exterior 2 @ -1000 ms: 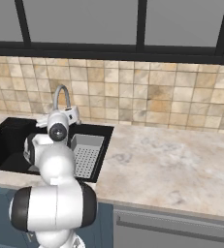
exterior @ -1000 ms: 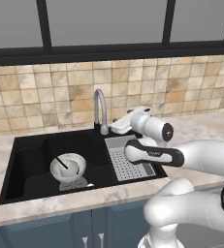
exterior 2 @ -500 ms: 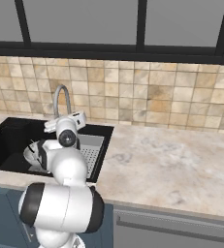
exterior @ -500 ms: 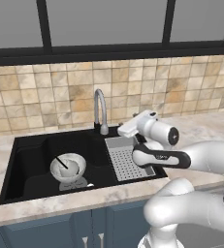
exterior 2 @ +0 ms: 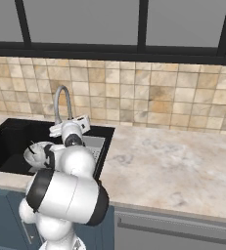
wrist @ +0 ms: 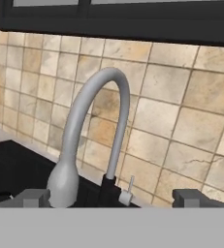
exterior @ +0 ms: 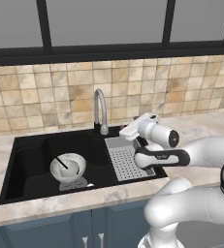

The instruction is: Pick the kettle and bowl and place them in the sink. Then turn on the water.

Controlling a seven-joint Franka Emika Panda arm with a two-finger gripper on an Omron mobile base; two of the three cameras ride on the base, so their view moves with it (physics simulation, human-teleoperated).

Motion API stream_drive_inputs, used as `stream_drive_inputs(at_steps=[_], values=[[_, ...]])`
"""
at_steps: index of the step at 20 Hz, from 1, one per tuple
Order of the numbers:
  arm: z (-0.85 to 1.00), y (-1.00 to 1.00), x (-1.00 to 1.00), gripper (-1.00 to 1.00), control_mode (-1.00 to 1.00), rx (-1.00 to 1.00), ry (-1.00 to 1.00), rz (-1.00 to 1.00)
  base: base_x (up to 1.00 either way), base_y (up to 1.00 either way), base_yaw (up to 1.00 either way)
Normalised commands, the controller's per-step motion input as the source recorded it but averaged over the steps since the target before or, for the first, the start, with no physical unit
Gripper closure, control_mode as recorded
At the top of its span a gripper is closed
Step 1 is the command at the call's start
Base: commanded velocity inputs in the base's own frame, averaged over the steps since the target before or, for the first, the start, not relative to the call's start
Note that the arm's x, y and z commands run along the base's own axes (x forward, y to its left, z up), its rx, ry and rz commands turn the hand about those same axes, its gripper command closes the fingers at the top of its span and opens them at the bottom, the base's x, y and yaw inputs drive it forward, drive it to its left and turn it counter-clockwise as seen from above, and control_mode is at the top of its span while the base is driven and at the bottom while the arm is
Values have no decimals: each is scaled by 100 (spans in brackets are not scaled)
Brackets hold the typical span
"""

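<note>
The large black rectangular sunken sink (exterior: 36, 160) served as the reference. The round, deep, whitish-grey bowl (exterior: 68, 167) lay inside its basin, towards the front. The small silvery-grey kettle with the thin black arched handle (exterior: 66, 166) appeared to sit within that bowl, though its body was hard to separate from the bowl's interior. Both placements were therefore judged complete.

The remaining step was the water. No blue stream issued from the curved silver gooseneck faucet (wrist: 91, 126) at the rear edge of the sink, so the flow was judged not yet started.

The two-finger gripper (wrist: 111, 197) was empty, its dark fingertips (wrist: 33, 197) spread wide apart. It hovered over the grey perforated drain tray (exterior: 124, 162) at the sink's right side, aimed at the faucet base. The small silver lever (wrist: 128, 191) lay between the fingertips, apart from both.
</note>
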Motion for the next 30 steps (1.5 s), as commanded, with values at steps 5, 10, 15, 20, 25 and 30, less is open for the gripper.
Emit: stream_drive_inputs(at_steps=[5, 10, 15, 20, 25, 30], values=[[-29, -1, 7, -100, -100, 0, -3, 0, 0, 0, 0], [-29, 0, 10, -100, -100, 0, -4, 0, 0, 0, 0], [-28, 0, 12, -100, -100, 0, -5, 0, 0, 0, 0], [-25, 0, 19, -100, -100, 0, -3, 0, 0, 0, 0], [-20, 0, 15, -100, -100, 0, -1, 0, 0, 0, 0], [-17, 0, 11, -100, -100, 0, -1, 0, 0, 0, 0]])
